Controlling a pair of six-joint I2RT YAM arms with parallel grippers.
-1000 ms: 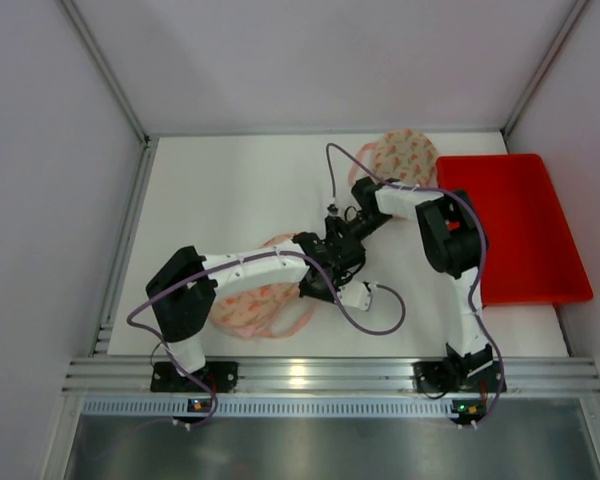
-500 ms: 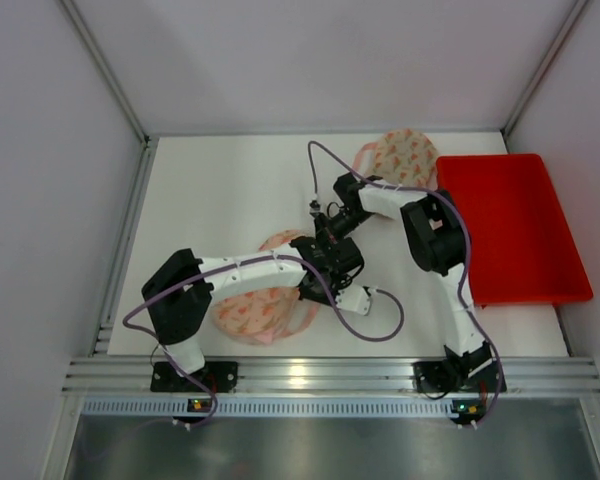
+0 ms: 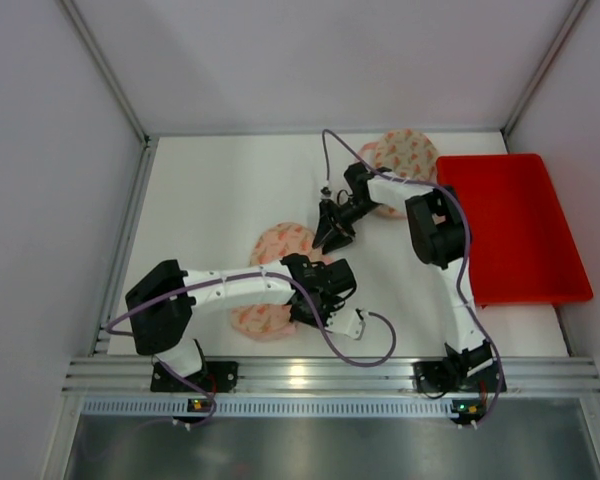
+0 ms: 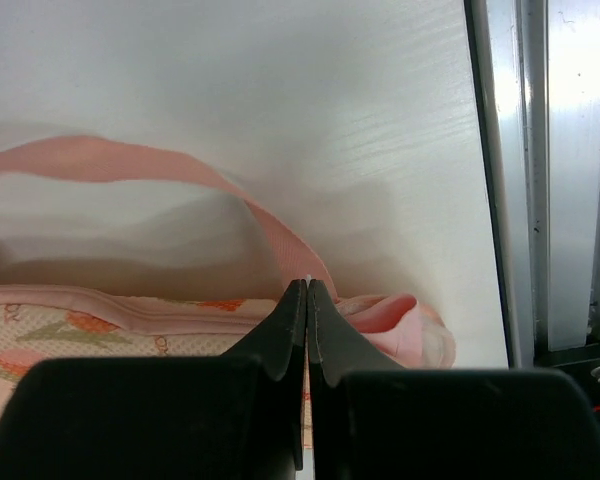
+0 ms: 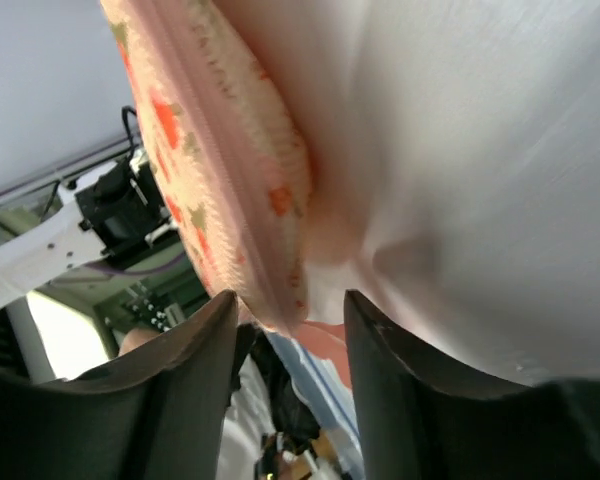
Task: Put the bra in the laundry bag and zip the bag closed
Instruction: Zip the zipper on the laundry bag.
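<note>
The laundry bag (image 3: pixel 280 245) is pink mesh with a floral print and lies mid-table in a folded, two-lobed shape. In the left wrist view its zipper line (image 4: pixel 130 305) runs left of my jaws. Smooth pink bra fabric (image 4: pixel 405 318) pokes out at the bag's end, and a pink strap (image 4: pixel 130 165) loops over the table. My left gripper (image 3: pixel 302 300) (image 4: pixel 307 285) is shut, with a small white zipper pull pinched at its tips. My right gripper (image 3: pixel 328 240) (image 5: pixel 285 320) is open, its jaws on either side of the bag's zippered edge (image 5: pixel 220 230) without gripping it.
A second round floral pink piece (image 3: pixel 405 155) lies at the back beside a red tray (image 3: pixel 515 230) on the right. The aluminium rail (image 3: pixel 300 375) runs along the near edge. A purple cable (image 3: pixel 375 345) loops on the table by the left wrist.
The left gripper has moved toward the near edge, and the bag has drawn narrower. The loose pink straps near the front are no longer spread out. The right gripper has shifted slightly left and back.
</note>
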